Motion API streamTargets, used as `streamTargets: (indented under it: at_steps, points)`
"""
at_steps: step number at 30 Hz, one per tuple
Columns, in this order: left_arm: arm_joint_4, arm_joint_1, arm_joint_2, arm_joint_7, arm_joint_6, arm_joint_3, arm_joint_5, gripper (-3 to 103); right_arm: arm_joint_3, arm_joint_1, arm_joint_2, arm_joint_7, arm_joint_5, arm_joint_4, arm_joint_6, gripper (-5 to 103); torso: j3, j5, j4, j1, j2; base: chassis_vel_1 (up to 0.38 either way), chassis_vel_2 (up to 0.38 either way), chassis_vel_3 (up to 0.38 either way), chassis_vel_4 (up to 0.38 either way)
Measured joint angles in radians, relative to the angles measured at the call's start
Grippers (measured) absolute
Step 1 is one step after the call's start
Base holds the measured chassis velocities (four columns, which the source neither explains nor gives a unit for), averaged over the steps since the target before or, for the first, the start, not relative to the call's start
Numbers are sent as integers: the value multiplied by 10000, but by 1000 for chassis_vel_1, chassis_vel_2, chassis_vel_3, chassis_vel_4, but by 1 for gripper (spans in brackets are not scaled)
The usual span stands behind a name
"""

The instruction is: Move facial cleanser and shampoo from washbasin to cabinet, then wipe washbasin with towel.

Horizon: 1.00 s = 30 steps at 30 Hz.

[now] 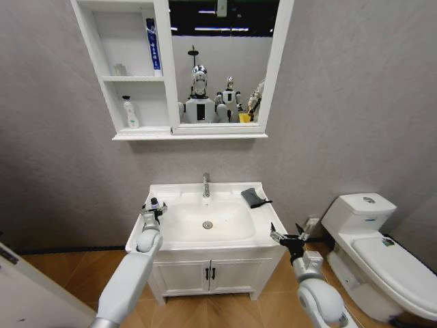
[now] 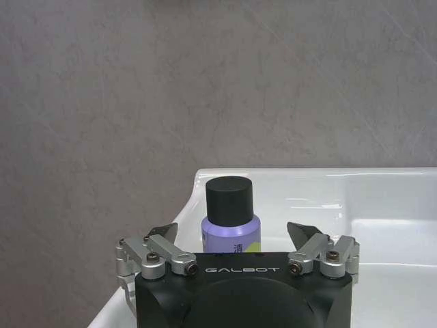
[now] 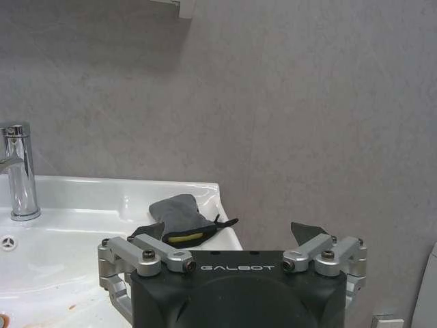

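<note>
A: Left pincer (image 2: pixel 236 236)?
B: Apart, straddling the bottle (image 2: pixel 230 217) at the washbasin's (image 1: pixel 164 242) left edge.
A: Right pincer (image 1: pixel 285 236)?
B: Apart, off the front-right corner. Towel (image 1: pixel 253 197) back-right.

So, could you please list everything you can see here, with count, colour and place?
washbasin: one, white, on the vanity below the mirror.
tap: one, chrome, at the basin's back edge.
drain: one, metal, in the bowl.
bottle: one, purple with black cap, on the basin's left rim.
towel: one, dark grey, on the basin's back right corner.
cabinet: one, white, on the wall, joined to the mirror.
white bottle: one, on the cabinet's lower shelf.
blue tube: one, on the upper shelf.
toilet: one, white, right of the vanity.
left gripper: open around the bottle.
right gripper: open, by the basin's front right corner.
</note>
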Motion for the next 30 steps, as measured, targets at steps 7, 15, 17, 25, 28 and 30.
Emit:
streamTargets:
  at_steps: [7,15,17,25,28,30]
  points:
    - [-41,73,-26,-65,66,-5,-92,65,-22,34,-27,-48,27,-9,0,100,0,-1,1,0,0,0,0,0,0]
    - [-180,79,74,-66,74,-59,-155,43,-22,1,-18,-74,23,-33,2,100,0,0,0,0,0,0,0,0,0]
    - [-218,80,73,-63,75,-75,-168,43,-22,-1,-24,-75,23,-30,3,100,0,0,0,0,0,0,0,0,0]
    - [-2469,370,906,-1047,1166,260,-1299,43,-2,15,-236,-56,94,82,-70,100,0,-4,0,0,0,0,0,0,0]
    - [-5266,137,2531,-2901,2497,676,-3181,43,-53,102,-167,-53,59,81,-130,100,-1,-2,2,-1,1,0,0,0,0]
    - [-5815,-44,3054,-3216,2779,674,-3712,43,-69,109,-108,-57,37,65,-132,100,-1,-3,-1,-1,1,0,0,0,0]
